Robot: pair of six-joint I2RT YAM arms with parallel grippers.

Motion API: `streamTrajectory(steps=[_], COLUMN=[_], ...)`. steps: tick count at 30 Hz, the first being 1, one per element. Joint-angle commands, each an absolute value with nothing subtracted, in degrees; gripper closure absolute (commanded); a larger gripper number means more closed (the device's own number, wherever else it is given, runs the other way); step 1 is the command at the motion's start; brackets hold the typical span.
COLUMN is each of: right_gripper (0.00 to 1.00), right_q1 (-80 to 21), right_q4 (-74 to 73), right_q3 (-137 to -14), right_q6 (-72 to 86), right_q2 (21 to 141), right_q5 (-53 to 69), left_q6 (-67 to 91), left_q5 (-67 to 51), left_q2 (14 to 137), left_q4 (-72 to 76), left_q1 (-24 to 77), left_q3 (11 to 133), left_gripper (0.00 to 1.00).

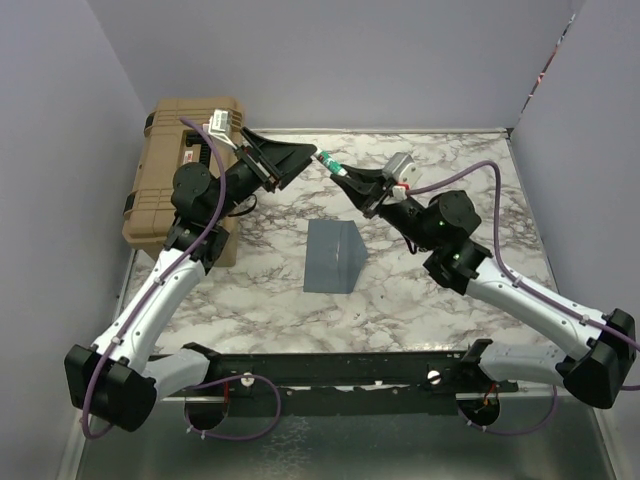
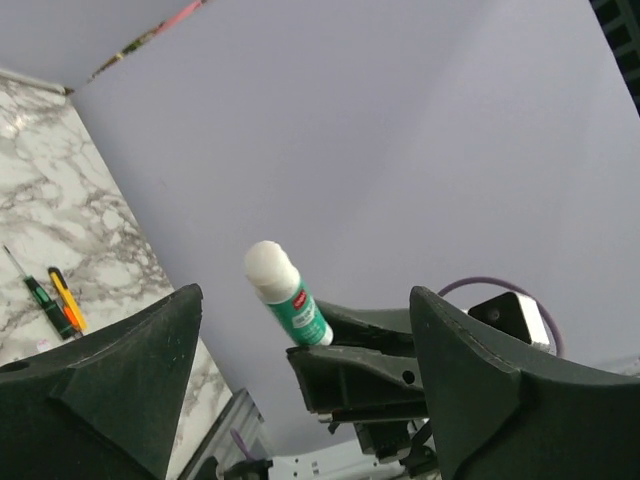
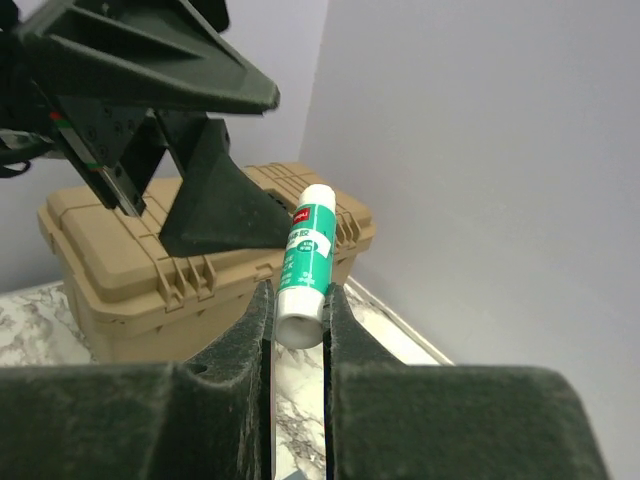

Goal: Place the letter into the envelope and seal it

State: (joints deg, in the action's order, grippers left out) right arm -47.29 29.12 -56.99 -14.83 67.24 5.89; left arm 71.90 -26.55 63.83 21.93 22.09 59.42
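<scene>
Above the envelope [image 1: 332, 257], right fingers [image 3: 250, 340] pinch the glue stick [image 3: 305, 262], left fingers [image 2: 130, 360] gape empty; paper looks floppy, so take its edge.

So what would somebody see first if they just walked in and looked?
Probably the green-and-white glue stick, pinched in the right arm's fingers and held up over the marble table. The left arm's fingers stand wide open right by it. Below, a blue-grey envelope lies mid-table, with a big tan case at the back left.
</scene>
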Motion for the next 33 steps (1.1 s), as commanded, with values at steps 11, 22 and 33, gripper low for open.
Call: streamTrajectory(steps=[11,22,33], right_gripper=[0.99,0.99,0.55], right_q1=[-46.9,-46.9,-46.9], right_q4=[24.9,24.4,34.9], right_q3=[-55.8,-54.9,-54.4], right_q6=[-11.7,-12.1,-9.7], right_q2=[65.3,66.7,71.8], right_q5=[13.0,17.9,16.1], left_q6=[74.8,75.9,85.3], left_q5=[-39.6,-40.5,-38.8], left_q2=[66.9,62.9,63.1], left_q4=[23.5,23.3,31.2], left_q1=[20.3,19.2,19.2], left_q3=[58.5,50.3,47.7], left_gripper=[0.34,0.94,1.0])
